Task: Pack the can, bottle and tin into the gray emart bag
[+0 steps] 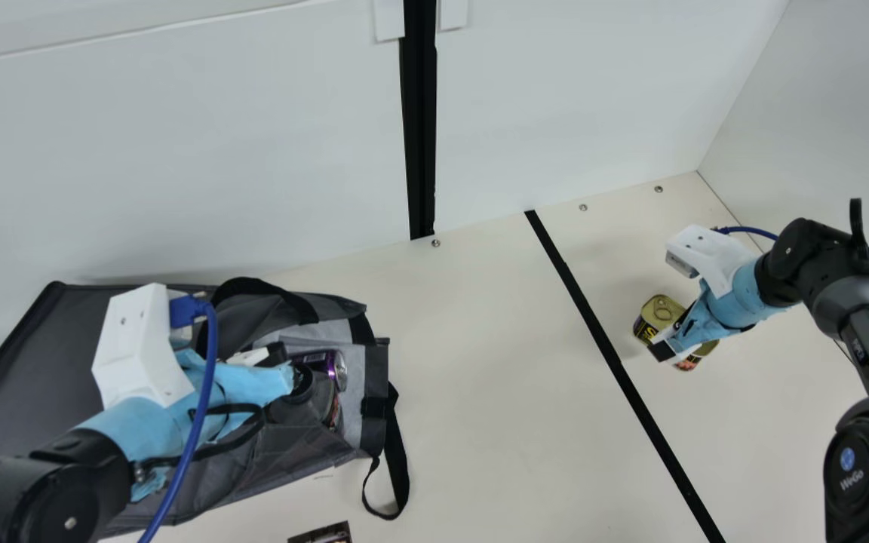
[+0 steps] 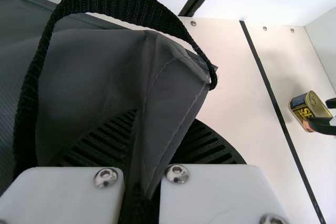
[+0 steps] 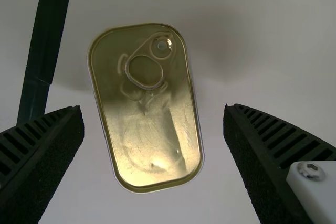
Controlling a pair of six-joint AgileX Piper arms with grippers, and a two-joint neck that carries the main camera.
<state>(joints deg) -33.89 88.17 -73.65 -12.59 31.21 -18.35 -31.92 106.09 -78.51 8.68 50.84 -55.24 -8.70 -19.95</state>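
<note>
Showing dark gray on the bag [image 1: 253, 460], a paler gray about the mouth, and plain black on the straps [image 1: 400, 456]. Revealing, in the left wrist view, a ribbed weave along the strap webbing and fine stitch lines across the cloth. Glinting purple and silver on the can [image 1: 320, 363]. Gleaming gold over the lid of the tin [image 1: 659, 308], then going black with yellow lettering and a touch of orange-red down the side. Running cream over the table [image 1: 480, 392], with one black stripe [image 1: 600, 339]. Keeping light blue to the wrist wraps [image 1: 140, 422], white to the camera housings [image 1: 140, 347], deeper blue to the cable [image 1: 208, 369].
</note>
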